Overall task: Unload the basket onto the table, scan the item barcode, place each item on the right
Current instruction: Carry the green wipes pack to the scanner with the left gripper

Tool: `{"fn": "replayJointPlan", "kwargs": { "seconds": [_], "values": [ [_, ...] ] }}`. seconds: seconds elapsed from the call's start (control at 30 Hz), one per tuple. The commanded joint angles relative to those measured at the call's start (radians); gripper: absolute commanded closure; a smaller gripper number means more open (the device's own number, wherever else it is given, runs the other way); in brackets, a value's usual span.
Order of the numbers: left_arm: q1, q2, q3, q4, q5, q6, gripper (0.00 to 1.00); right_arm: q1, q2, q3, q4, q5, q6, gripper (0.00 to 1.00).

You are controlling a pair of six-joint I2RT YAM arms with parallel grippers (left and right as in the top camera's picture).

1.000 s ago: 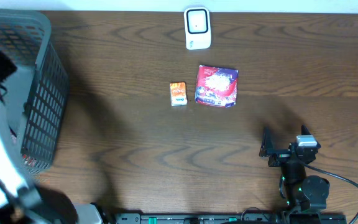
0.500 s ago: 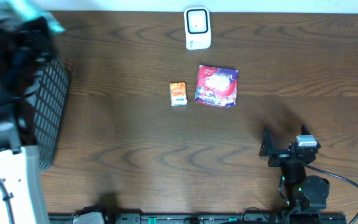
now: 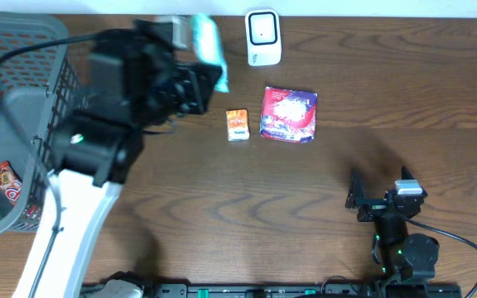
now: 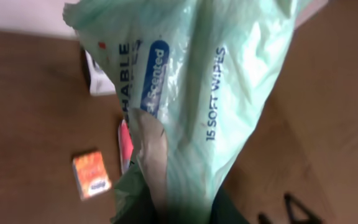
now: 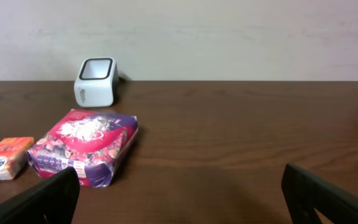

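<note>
mint-green soft wipes pack (image 3: 208,45) hangs pinched in the left gripper (image 3: 199,83) near the tabletop's far edge, beside the scanner (image 3: 263,37) (right gripper (image 3: 354,192) idle, spread wide); floppy film could slip or crumple, spoiling the scan.

Mock shop checkout on a wood-grain table (image 3: 222,207): white barcode scanner (image 3: 263,37), grey mesh basket (image 3: 15,21), purple snack pack (image 3: 288,114).

Brown table (image 3: 222,207): scanner (image 3: 262,37), pouch (image 3: 289,114), box (image 3: 238,124), basket (image 3: 31,20).

scanner (image 3: 263,37) behind pouch (image 3: 288,114) | small box (image 3: 237,124) left of pouch | basket (image 3: 52,37) far left
</note>
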Motion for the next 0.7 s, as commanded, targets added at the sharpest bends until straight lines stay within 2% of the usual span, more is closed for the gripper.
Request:
{"fn": "replayJointPlan", "kwargs": {
  "seconds": [0.0, 0.67],
  "values": [
    [-0.034, 0.074, 0.007, -0.037, -0.135, 0.037, 0.93, -0.004, -0.006, -0.001, -0.005, 0.008, 0.01, 0.01],
    [-0.155, 0.531, 0.007, -0.029, -0.168, 0.036, 0.93, -0.004, -0.006, -0.001, -0.005, 0.008, 0.01, 0.01]
  ]
}}
